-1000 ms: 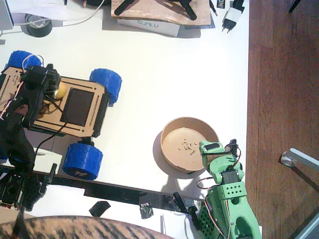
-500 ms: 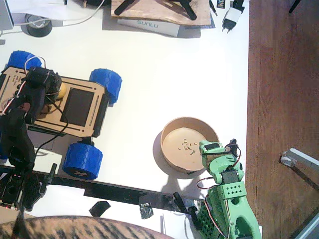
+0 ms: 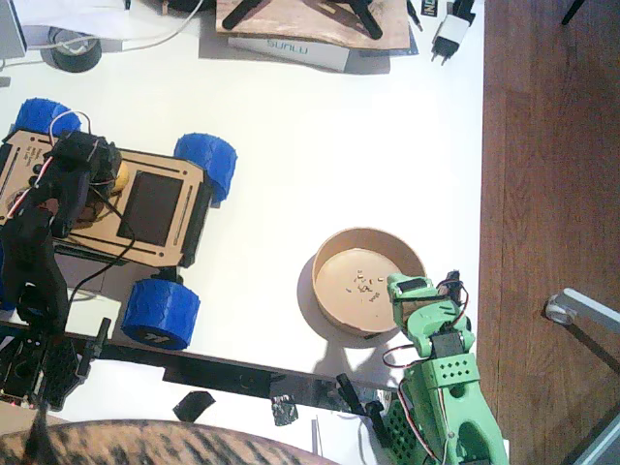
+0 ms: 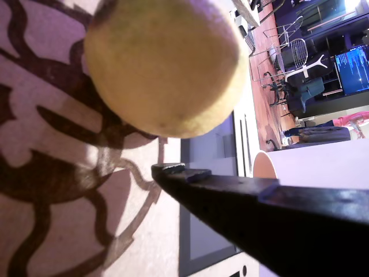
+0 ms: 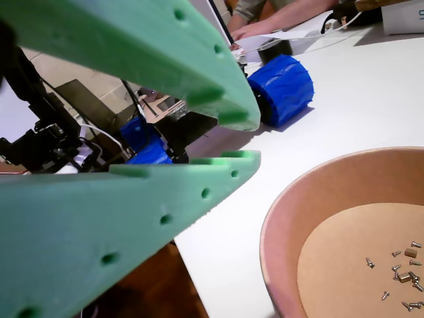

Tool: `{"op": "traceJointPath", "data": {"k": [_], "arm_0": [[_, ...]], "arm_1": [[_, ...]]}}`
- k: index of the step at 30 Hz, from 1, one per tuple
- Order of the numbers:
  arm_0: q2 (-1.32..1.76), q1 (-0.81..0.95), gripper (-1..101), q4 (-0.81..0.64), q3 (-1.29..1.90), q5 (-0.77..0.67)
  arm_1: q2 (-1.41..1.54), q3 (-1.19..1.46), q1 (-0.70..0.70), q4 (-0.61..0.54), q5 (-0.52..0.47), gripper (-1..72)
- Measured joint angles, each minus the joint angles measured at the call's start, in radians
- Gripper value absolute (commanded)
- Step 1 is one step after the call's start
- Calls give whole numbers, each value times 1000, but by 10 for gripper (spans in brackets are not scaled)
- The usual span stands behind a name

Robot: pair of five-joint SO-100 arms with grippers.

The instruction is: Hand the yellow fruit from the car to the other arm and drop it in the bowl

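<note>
The yellow fruit (image 3: 119, 176) lies on the deck of the car (image 3: 153, 206) at the table's left. My black left gripper (image 3: 105, 174) hangs right over the deck against the fruit's left side and hides part of it. In a wrist view the yellow fruit (image 4: 164, 63) fills the top, resting on the car's patterned deck (image 4: 57, 231). One black finger (image 4: 230, 196) lies just beside it with a thin gap; the gripper is open. My green right gripper (image 3: 411, 287) rests at the near rim of the bowl (image 3: 368, 232), shut and holding nothing. Its tips (image 5: 255, 140) nearly meet beside the bowl's rim (image 5: 278, 225).
Small screws and crumbs (image 5: 401, 275) lie in the bowl. A tape roll (image 3: 73, 48), a SUNLU box (image 3: 291, 48) and a white plug (image 3: 448, 34) line the far edge. The table's right edge (image 3: 482, 194) meets wooden floor. A curved, dark-striped brown surface shows in front.
My left gripper has shifted slightly across the car deck, closer against the fruit, which now shows less. The right arm has not moved.
</note>
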Motion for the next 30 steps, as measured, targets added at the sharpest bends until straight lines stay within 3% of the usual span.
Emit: {"op": "traceJointPath", "data": {"k": [2,4,25,30], "arm_0": [[0,0,79,-8,0,0],[0,0,1,-21,-2,5],[6,0,0,-23,-15,2],[183,35,0,140,-8,2]], "arm_1": [[0,0,0,0,0,2],[0,0,0,0,0,2],[0,0,0,0,0,2],[0,0,0,0,0,2]]}}
